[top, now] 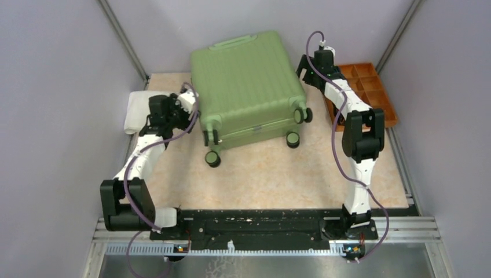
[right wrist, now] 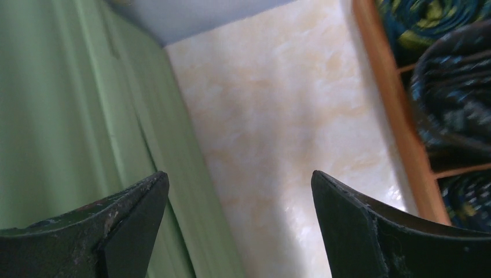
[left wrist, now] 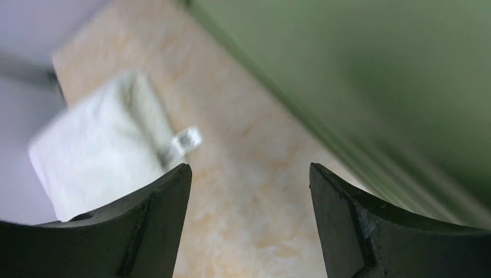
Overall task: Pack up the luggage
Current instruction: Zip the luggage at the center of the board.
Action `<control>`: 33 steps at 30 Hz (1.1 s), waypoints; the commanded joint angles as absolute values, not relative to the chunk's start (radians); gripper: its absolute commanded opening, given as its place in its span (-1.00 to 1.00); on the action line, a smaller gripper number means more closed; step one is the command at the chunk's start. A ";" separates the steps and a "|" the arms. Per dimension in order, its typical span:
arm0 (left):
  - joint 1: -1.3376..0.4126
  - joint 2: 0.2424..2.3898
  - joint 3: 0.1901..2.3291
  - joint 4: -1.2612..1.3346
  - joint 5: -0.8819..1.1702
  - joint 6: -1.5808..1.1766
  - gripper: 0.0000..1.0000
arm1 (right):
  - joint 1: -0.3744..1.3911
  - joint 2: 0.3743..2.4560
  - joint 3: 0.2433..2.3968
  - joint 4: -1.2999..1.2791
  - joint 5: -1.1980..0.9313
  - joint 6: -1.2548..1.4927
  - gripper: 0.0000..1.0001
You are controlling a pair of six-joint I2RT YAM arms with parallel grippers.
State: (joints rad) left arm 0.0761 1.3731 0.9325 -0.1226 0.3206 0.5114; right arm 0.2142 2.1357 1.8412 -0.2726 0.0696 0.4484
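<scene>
Arm bases [top: 165, 219], luggage [top: 246, 81] lengthwise away, wheels [top: 212, 157] nearest them

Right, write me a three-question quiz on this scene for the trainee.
1. True or false: the luggage lies closed on the table.
2. What lies to the left of the luggage? A) a white folded cloth B) a red box C) a black shoe
3. Fill in: the fingers of the left gripper and the right gripper stand ___, holding nothing.
Key: 1 true; 2 A; 3 open.
</scene>
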 commanded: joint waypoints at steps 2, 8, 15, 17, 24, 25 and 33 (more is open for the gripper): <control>-0.300 1.370 0.952 -0.311 0.570 0.704 0.60 | 0.288 2.164 1.943 -0.205 -0.247 0.437 0.88; -0.528 1.380 1.008 -0.466 0.530 0.642 0.62 | 0.335 2.190 1.958 -0.181 -0.378 0.380 0.89; -0.533 1.394 1.128 -0.791 0.469 0.635 0.74 | 0.369 2.201 2.040 -0.253 -0.191 0.292 0.97; -0.527 1.353 1.158 -0.852 0.425 0.624 0.83 | 0.352 2.149 2.026 -0.254 -0.036 0.270 0.97; -0.223 1.255 1.315 -0.934 0.460 0.680 0.97 | 0.235 1.817 1.834 -0.300 0.288 0.325 0.97; -0.169 1.259 1.330 -0.920 0.456 0.679 0.97 | 0.226 1.732 1.776 -0.298 0.314 0.330 0.97; 0.089 1.385 1.323 -0.572 0.257 0.390 0.91 | 0.240 1.250 1.195 -0.259 0.190 0.451 0.97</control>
